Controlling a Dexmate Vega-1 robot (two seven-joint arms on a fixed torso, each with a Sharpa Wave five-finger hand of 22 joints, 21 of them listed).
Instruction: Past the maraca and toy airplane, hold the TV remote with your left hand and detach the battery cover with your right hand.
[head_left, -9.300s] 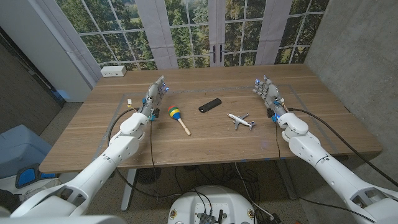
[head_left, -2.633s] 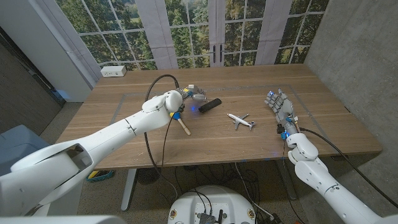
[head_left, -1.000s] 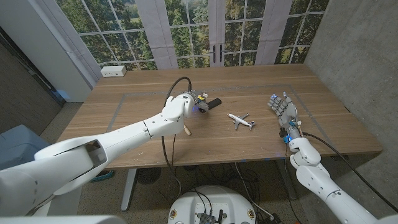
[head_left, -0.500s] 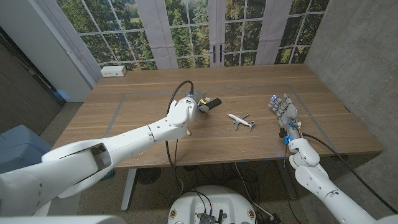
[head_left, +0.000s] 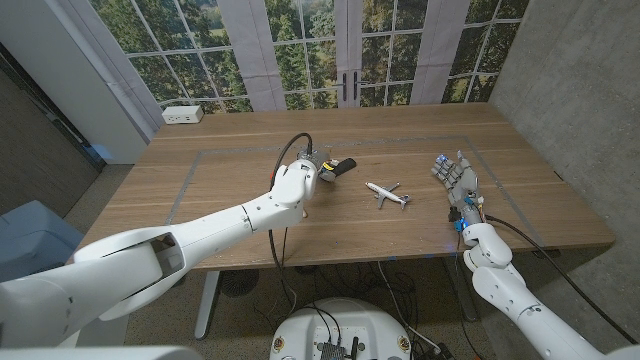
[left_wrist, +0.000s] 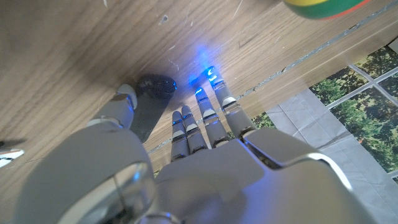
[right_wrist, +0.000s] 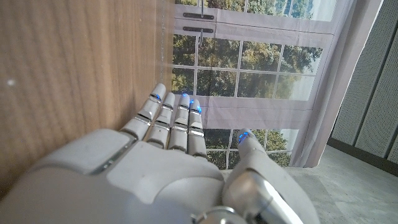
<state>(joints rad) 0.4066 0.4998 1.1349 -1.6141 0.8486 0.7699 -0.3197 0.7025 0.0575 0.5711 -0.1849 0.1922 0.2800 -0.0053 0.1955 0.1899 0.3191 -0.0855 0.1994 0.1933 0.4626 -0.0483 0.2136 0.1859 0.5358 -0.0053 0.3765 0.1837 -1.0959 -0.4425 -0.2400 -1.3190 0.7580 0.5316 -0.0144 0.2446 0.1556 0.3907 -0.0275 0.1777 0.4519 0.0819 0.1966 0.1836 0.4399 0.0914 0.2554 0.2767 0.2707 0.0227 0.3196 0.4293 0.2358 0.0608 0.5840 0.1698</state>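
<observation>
Now the left hand (head_left: 318, 168) is over the near end of the black TV remote (head_left: 343, 166) at mid-table, its fingers (left_wrist: 205, 118) reaching over the dark body (whether they actually grip it cannot be told). The maraca (left_wrist: 323, 7) lies close beside this hand, and the toy airplane (head_left: 386, 193) sits a little to the right of the remote. The right hand (head_left: 457, 180) stands well apart near the table's right side, fingers (right_wrist: 177, 118) straight and together, holding nothing
</observation>
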